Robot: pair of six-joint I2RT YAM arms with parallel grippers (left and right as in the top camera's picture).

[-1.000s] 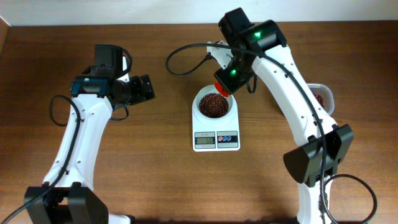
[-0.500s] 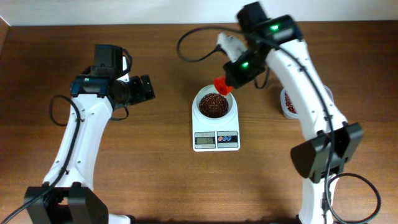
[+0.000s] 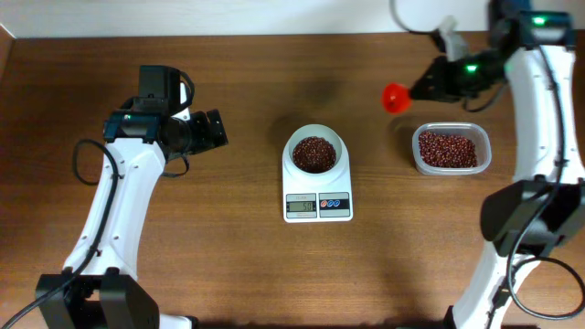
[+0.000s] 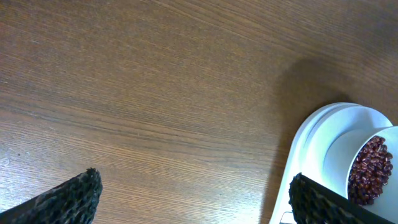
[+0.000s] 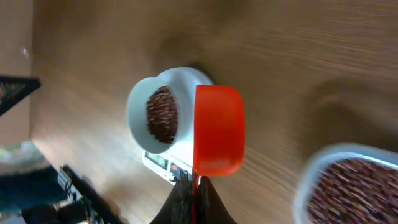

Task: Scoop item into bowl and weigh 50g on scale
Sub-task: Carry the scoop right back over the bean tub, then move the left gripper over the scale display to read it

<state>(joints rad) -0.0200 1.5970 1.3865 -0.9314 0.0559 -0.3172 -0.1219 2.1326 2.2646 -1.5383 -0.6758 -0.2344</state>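
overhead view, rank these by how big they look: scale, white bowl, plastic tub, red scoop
Largest to smallest:
1. scale
2. plastic tub
3. white bowl
4. red scoop, clearly smallest even though it seems to be held up off the table, nearer the camera

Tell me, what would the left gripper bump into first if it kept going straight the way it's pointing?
Most likely the bare table. The left gripper is open and aims at wood; the bowl on the scale sits just off to one side. Depth is hard to judge.
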